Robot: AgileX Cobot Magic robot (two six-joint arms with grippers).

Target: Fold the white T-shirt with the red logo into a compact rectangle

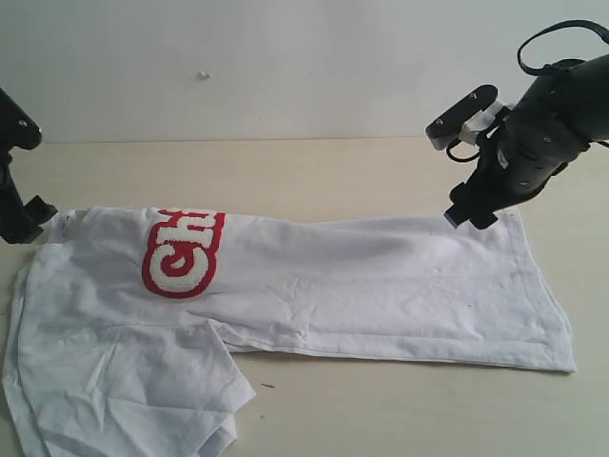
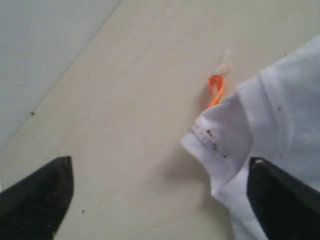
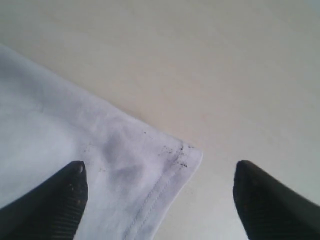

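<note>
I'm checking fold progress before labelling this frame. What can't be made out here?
Red logo, exterior view: only "Ch" shows; a fold of the white T-shirt hides the rest.
T-shirt's lower left, exterior view: cut off by the bottom edge.
Orange tag, left wrist view: blurred, unreadable.
Dark specks on the hem corner, right wrist view: too small to identify.

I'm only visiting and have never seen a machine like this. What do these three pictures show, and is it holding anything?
This is a robot with two arms, each ending in a two-fingered gripper. The wide picture comes from a camera off the arms. It shows a white T-shirt with a red logo lying partly folded on a pale table. The other two pictures come from a small camera on each wrist, looking out between the black fingers. The left gripper is open beside the shirt's edge, near an orange tag. The right gripper is open above a hem corner. Nothing is held.
</note>
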